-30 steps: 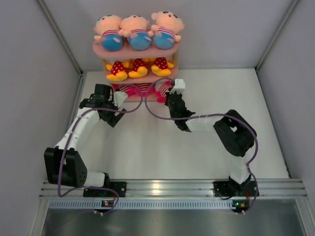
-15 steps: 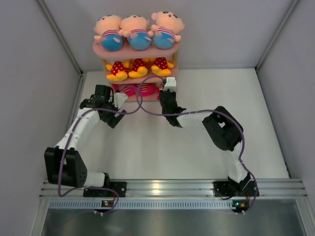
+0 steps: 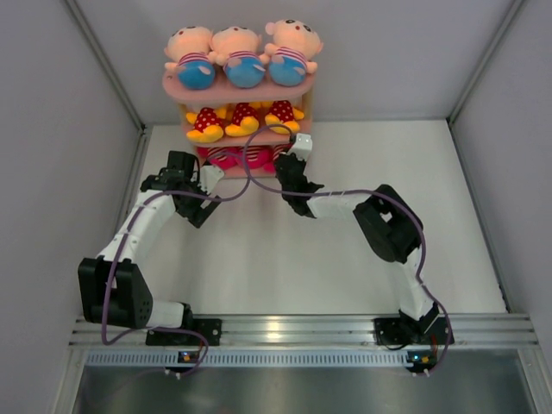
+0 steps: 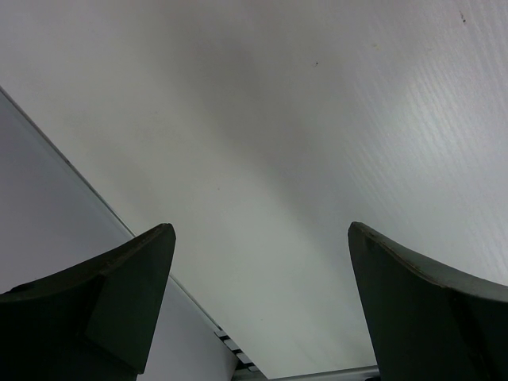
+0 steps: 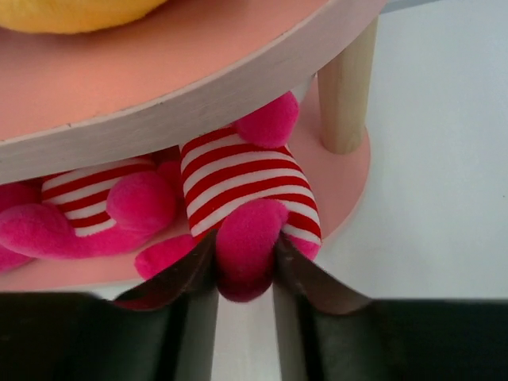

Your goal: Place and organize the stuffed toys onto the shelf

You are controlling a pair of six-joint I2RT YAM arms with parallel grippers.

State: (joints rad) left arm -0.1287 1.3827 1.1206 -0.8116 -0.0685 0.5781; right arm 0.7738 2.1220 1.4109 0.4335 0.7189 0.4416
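The pink shelf (image 3: 235, 90) stands at the back. Three peach-headed dolls (image 3: 245, 55) lie on the top board, three yellow polka-dot dolls (image 3: 243, 119) on the middle board. Red-striped pink dolls (image 3: 246, 155) lie on the bottom board. My right gripper (image 5: 244, 266) is opening around the pink foot of the rightmost red-striped doll (image 5: 248, 190), which lies on the bottom board (image 5: 349, 171) beside a wooden post (image 5: 347, 91); another striped doll (image 5: 87, 210) lies left of it. In the top view my right gripper (image 3: 287, 166) is at the shelf's lower right. My left gripper (image 4: 258, 270) is open and empty over bare table; in the top view it (image 3: 200, 177) is left of the shelf.
White walls enclose the table on the left (image 3: 52, 172), right (image 3: 517, 164) and back. The table's left edge strip (image 4: 95, 198) shows in the left wrist view. An aluminium rail (image 3: 293, 332) runs along the near edge by the arm bases.
My right gripper has moved left and toward the shelf, carrying the striped doll under the middle board onto the bottom board. The left arm has barely moved.
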